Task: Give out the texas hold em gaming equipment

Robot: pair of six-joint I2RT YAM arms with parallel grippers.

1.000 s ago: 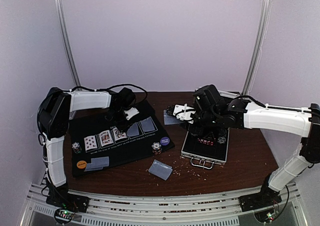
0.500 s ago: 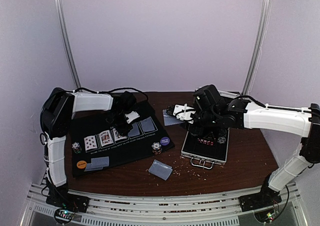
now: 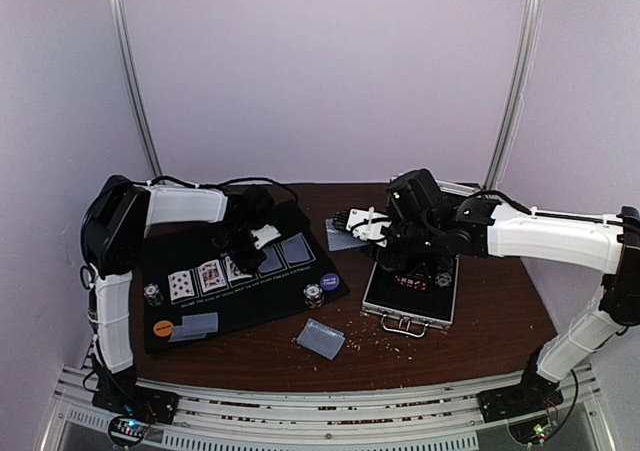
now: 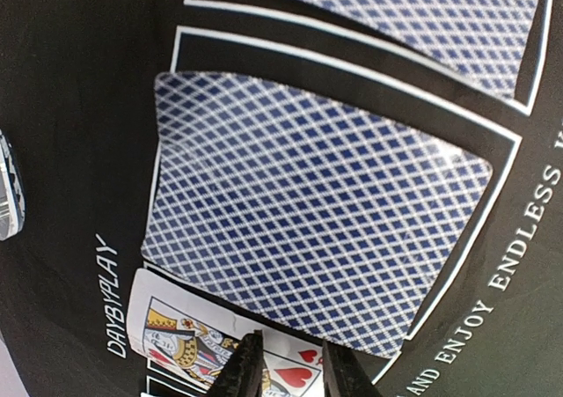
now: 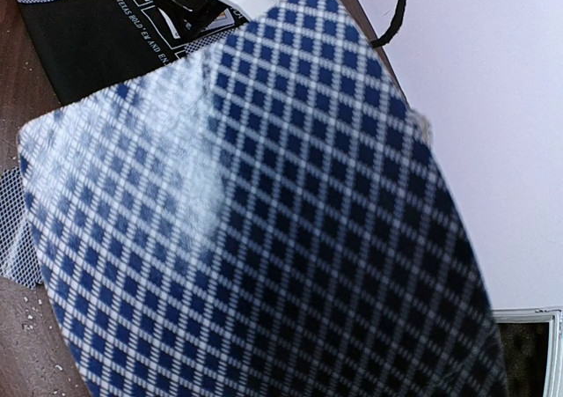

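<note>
On the black mat [image 3: 200, 306] lies a row of three face-up cards [image 3: 210, 274] and two face-down cards [image 3: 283, 254]. My left gripper [image 3: 247, 239] hovers low over this row. In the left wrist view its jaws [image 4: 290, 372] stand narrowly open over a king of hearts [image 4: 176, 327], beside a face-down card [image 4: 317, 212]. My right gripper [image 3: 348, 227] is shut on a pack of playing cards [image 3: 338, 238] above the table, between mat and case. A card back [image 5: 264, 221] fills the right wrist view and hides the fingers. Chip stacks [image 3: 152, 294] [image 3: 314, 295], an orange button [image 3: 163, 326] and a purple button [image 3: 329, 281] sit on the mat.
An open silver case [image 3: 410, 296] with a black lining lies right of the mat, under my right arm. Face-down cards lie at the mat's front left [image 3: 195, 324] and on the bare wood [image 3: 321, 338]. Crumbs dot the wood near the case.
My left wrist has sunk slightly towards the cards on the mat. The right arm and its pack of cards have not moved.
</note>
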